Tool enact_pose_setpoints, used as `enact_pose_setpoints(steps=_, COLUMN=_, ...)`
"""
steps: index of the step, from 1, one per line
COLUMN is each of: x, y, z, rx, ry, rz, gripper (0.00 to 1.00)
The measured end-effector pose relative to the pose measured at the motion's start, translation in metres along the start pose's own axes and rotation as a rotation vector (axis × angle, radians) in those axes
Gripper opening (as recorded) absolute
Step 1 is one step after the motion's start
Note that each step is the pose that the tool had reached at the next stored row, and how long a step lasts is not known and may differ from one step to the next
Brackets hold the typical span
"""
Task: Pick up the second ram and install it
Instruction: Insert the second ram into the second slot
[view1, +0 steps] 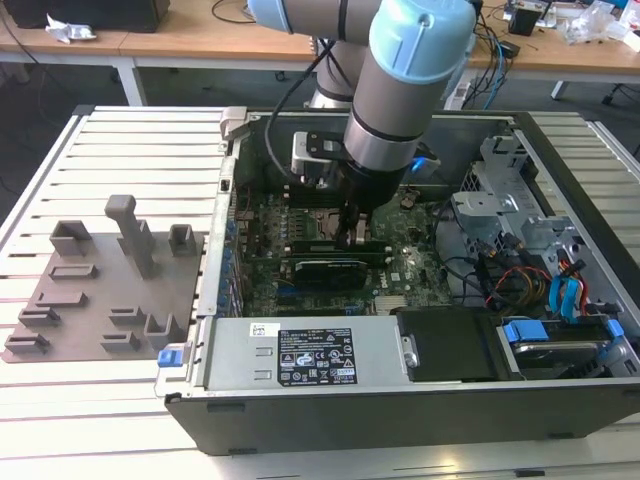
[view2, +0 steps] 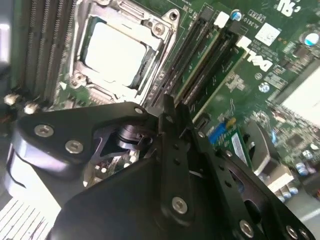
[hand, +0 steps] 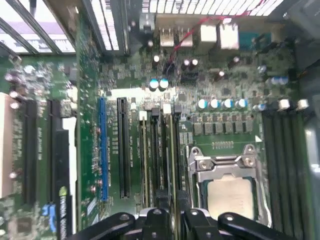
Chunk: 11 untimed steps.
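Even, bright room light; glare on the slatted surface (view1: 120, 150). Both wrist views are soft; the near hand (view2: 172, 117) is blurred.

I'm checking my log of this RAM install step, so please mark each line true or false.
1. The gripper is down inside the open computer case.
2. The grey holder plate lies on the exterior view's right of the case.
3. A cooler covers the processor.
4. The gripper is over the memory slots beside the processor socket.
1. True. The gripper is low inside the open computer case, just above the motherboard.
2. False. The grey holder plate lies on the exterior view's left of the case.
3. False. The processor sits bare in its socket in both wrist views.
4. True. The memory slots run right under the gripper, next to the socket.
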<state>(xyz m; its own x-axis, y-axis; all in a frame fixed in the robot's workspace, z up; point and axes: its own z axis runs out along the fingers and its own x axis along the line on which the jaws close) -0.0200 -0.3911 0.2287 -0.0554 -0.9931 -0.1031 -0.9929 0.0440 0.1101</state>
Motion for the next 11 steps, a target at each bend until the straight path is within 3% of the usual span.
enact_pose_setpoints(steps=3, x=-0.0053, y=0.0021, z=-0.0170, rx=0.0002, ry=0.0017, rz=0.000, gripper=0.21)
enact_pose_setpoints(steps=4, x=-0.0083, y=0.0033, z=-0.0266, rx=0.0004, ry=0.0045, rz=0.001, gripper=0.19)
enact_pose_setpoints(steps=5, x=-0.0104, y=0.0042, z=-0.0344, rx=0.0010, ry=0.0088, rz=0.001, gripper=0.10)
enact_pose_setpoints(steps=11, x=-0.0111, y=0.0047, z=-0.0383, rx=0.0012, ry=0.0105, rz=0.001, gripper=0.10)
